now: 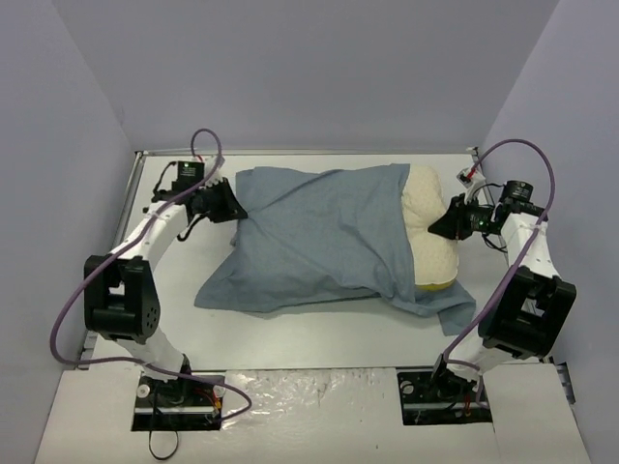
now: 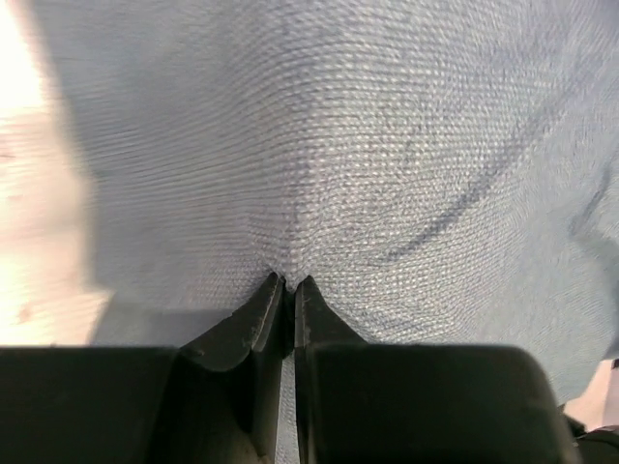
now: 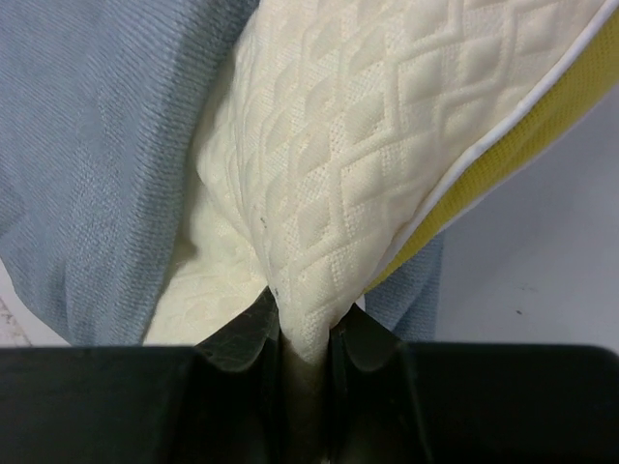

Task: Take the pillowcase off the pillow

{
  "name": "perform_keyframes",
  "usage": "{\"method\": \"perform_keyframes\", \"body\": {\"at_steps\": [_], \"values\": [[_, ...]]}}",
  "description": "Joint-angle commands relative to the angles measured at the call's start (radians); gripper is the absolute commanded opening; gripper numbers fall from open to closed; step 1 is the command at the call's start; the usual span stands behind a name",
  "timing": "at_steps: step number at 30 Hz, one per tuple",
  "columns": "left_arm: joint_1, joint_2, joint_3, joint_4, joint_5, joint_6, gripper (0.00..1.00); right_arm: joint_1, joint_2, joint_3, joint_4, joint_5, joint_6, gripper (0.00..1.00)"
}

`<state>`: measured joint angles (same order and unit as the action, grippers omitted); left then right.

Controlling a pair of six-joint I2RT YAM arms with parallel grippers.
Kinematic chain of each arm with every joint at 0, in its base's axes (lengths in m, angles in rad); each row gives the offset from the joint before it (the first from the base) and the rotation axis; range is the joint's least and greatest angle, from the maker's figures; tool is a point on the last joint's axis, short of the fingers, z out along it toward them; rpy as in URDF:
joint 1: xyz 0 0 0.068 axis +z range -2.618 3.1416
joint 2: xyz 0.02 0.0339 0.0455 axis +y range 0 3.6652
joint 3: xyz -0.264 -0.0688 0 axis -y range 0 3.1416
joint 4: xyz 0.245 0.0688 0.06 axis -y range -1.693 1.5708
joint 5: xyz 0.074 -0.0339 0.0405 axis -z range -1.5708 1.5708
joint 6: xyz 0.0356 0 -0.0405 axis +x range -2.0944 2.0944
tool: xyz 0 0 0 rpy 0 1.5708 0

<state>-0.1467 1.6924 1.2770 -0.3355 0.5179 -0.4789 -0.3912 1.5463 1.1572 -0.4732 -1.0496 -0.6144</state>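
The grey-blue pillowcase [image 1: 319, 237] lies across the table's middle and covers most of the pillow [image 1: 428, 227], whose cream quilted end sticks out on the right. My left gripper [image 1: 230, 206] is shut on the pillowcase's far left edge; in the left wrist view its jaws [image 2: 289, 282] pinch the woven cloth [image 2: 387, 145]. My right gripper [image 1: 447, 225] is shut on the pillow's exposed end; in the right wrist view it [image 3: 305, 324] pinches a fold of cream quilted fabric [image 3: 358, 145] next to the yellow-green edge band [image 3: 522, 155]. No striped face shows.
The white table [image 1: 319, 333] is walled by grey panels on the left, back and right. A corner of the pillowcase [image 1: 455, 309] trails toward the right arm's base. A small red-and-white part [image 1: 470, 177] sits at the back right.
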Motion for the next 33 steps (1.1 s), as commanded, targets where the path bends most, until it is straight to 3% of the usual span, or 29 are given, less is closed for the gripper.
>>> {"method": "perform_keyframes", "body": {"at_steps": [1,4,12,18,25,27,28,30,31,32,33], "values": [[0.126,-0.140,0.024,-0.023,-0.055,0.030,0.02,-0.037,-0.069,0.045,-0.004,-0.049,-0.007,0.00],[0.281,-0.175,-0.008,0.027,-0.029,-0.019,0.02,-0.069,-0.081,0.068,-0.002,-0.059,0.008,0.00],[0.496,-0.148,-0.057,0.128,-0.038,-0.128,0.02,-0.210,-0.118,0.122,-0.002,-0.119,0.025,0.00],[0.521,-0.137,-0.042,0.135,-0.041,-0.141,0.02,-0.276,-0.121,0.133,-0.002,-0.138,0.013,0.00],[0.552,-0.146,0.053,0.053,-0.176,-0.099,0.02,-0.497,-0.127,0.164,-0.002,-0.207,-0.004,0.00],[0.544,-0.143,0.047,0.094,-0.133,-0.119,0.02,-0.485,-0.135,0.142,-0.018,-0.175,-0.027,0.00],[0.512,-0.131,0.038,0.111,-0.099,-0.136,0.02,-0.459,-0.140,0.121,-0.051,-0.155,-0.129,0.00],[0.458,-0.111,0.053,0.125,0.008,-0.138,0.03,-0.324,-0.160,0.090,-0.146,-0.062,-0.214,0.00],[0.425,-0.105,0.059,0.138,0.036,-0.124,0.09,-0.264,-0.169,0.070,-0.153,-0.028,-0.229,0.00],[0.348,-0.106,0.065,0.141,0.056,-0.109,0.29,-0.151,-0.195,0.027,-0.148,0.000,-0.238,0.00],[0.304,-0.114,0.090,0.109,0.068,-0.051,0.41,-0.100,-0.207,0.007,-0.140,0.054,-0.239,0.00]]}}
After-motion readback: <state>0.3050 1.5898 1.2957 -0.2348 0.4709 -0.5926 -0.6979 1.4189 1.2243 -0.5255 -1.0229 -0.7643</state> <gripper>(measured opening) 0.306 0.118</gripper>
